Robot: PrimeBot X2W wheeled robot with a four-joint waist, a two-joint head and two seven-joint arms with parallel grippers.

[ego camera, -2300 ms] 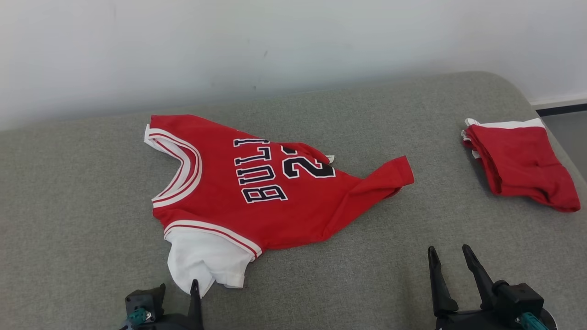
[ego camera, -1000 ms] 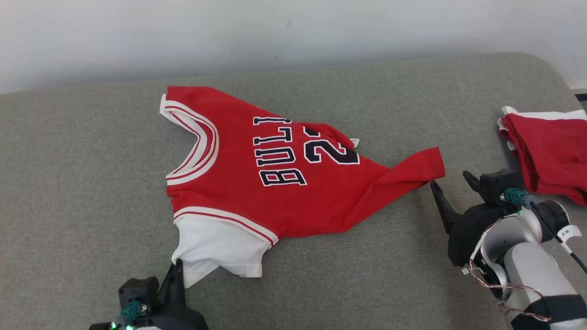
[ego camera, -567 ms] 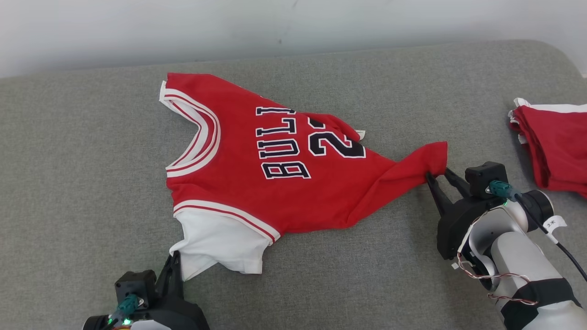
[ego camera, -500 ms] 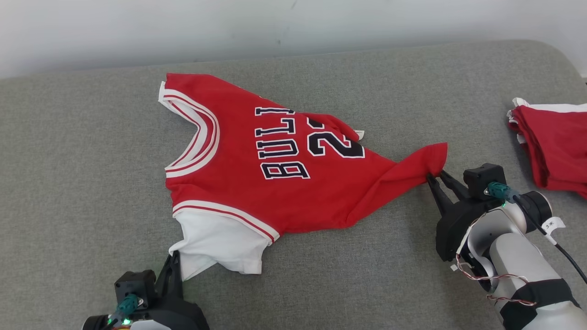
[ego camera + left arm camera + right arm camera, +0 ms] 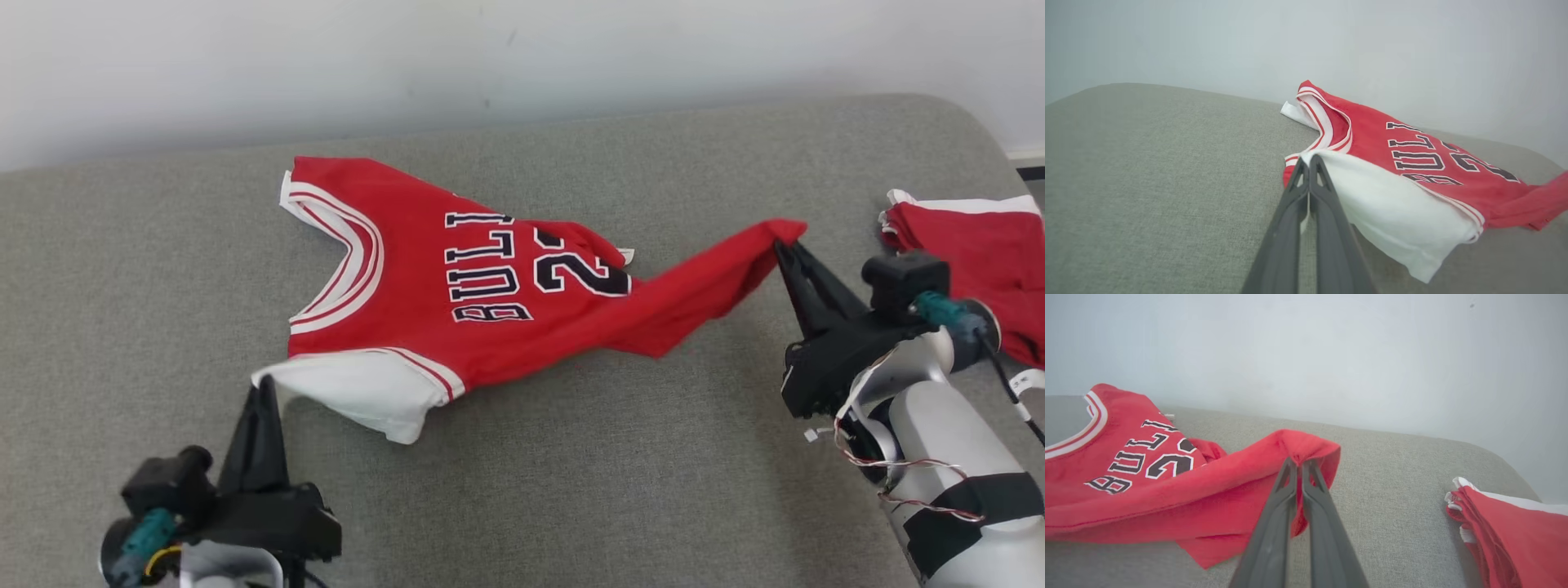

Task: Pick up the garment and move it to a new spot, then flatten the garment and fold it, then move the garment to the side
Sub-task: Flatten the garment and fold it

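The garment (image 5: 490, 314) is a red jersey with black lettering, white-trimmed neck and a white sleeve, spread on the grey cushion. My left gripper (image 5: 263, 385) is shut on the tip of the white sleeve (image 5: 1392, 204), lifting it off the cushion; the pinch shows at the left gripper (image 5: 1308, 160) in the left wrist view. My right gripper (image 5: 784, 245) is shut on the red hem corner (image 5: 1306, 447), raised and pulled to the right; the right gripper (image 5: 1299, 461) pinches the fabric fold. The jersey's middle still lies on the cushion.
A folded red and white garment (image 5: 971, 253) lies at the cushion's right edge, close to my right arm, and shows again as the folded garment (image 5: 1506, 526). The grey cushion (image 5: 571, 490) stretches wide in front. A pale wall (image 5: 490, 57) runs behind it.
My right gripper closed on the red hem corner and lifted it up and to the right. My left gripper raised the white sleeve tip. The head camera also shifted.
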